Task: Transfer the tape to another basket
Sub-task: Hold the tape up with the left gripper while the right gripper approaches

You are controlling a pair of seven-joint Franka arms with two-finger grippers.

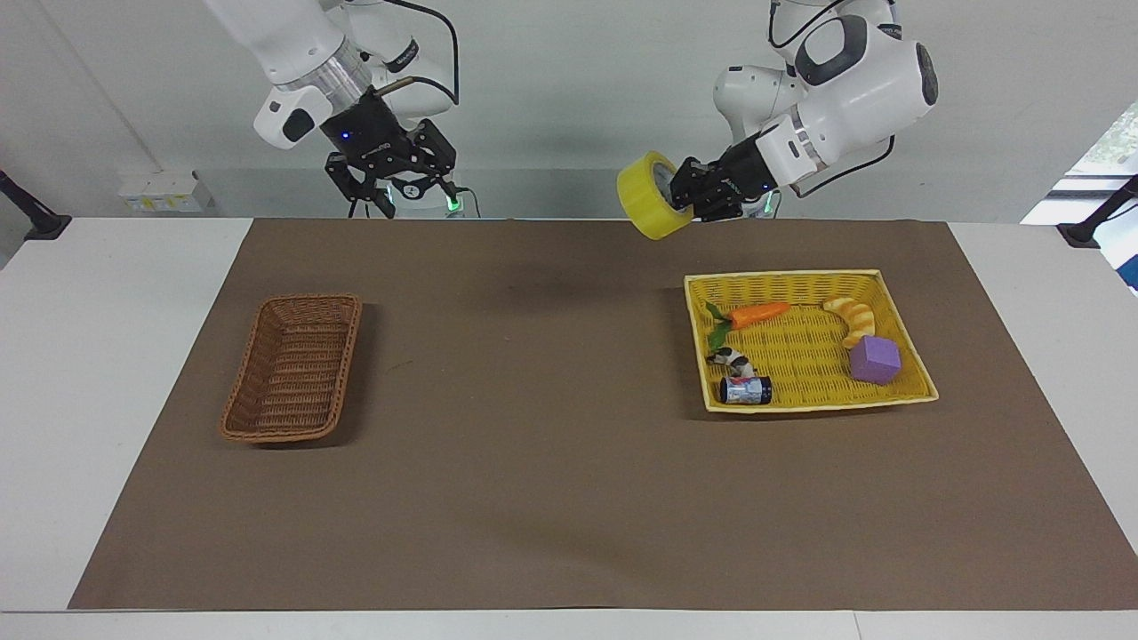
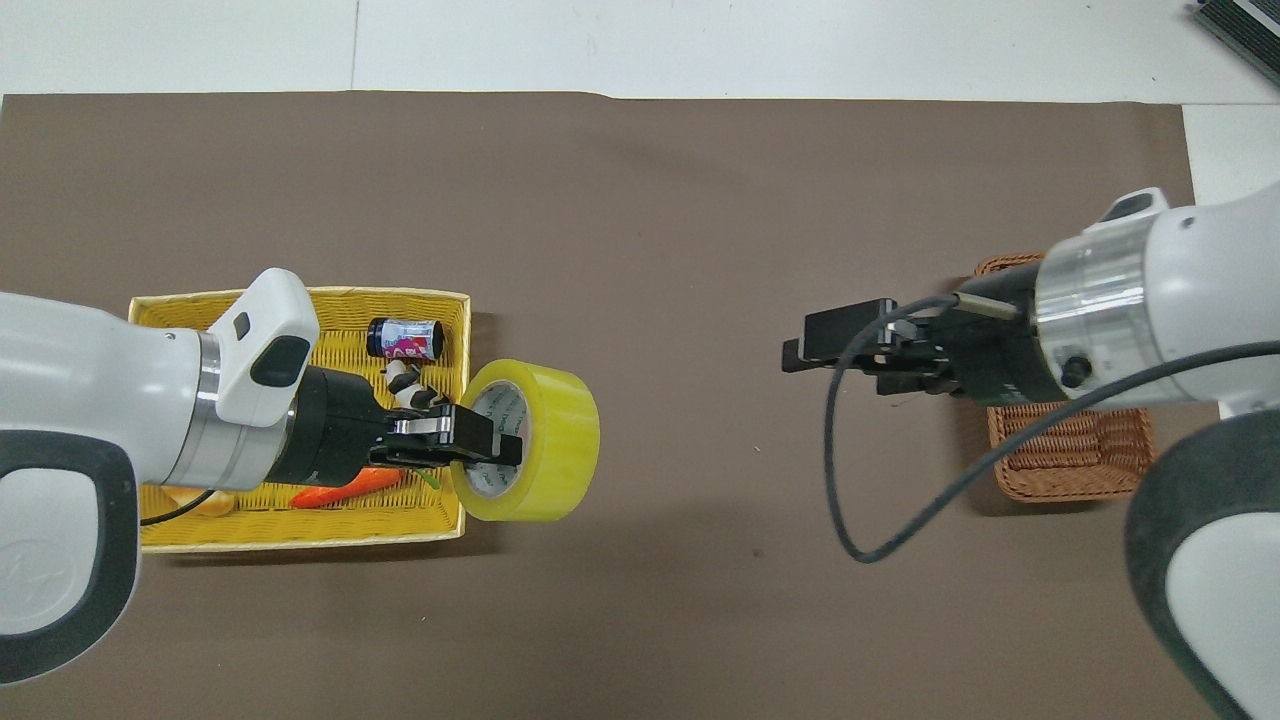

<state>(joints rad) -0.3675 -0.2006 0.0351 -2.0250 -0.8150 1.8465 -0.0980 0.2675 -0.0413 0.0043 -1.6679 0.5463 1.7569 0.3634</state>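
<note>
- Lighting's bright and even, coming from overhead, no harsh glare on the brown mat [image 1: 551,480].
- Soft, smeary shadows on the mat, darkest right beside the brown basket [image 1: 293,369] and the yellow tray [image 1: 805,404].
- Daylight blows out a window at the facing view's edge.
- Overhead view: arm casings nearest the camera look huge and slightly soft.

facing: high, across table [image 1: 133,356], toward robots | overhead: steep, likely above robots | shared: table
</note>
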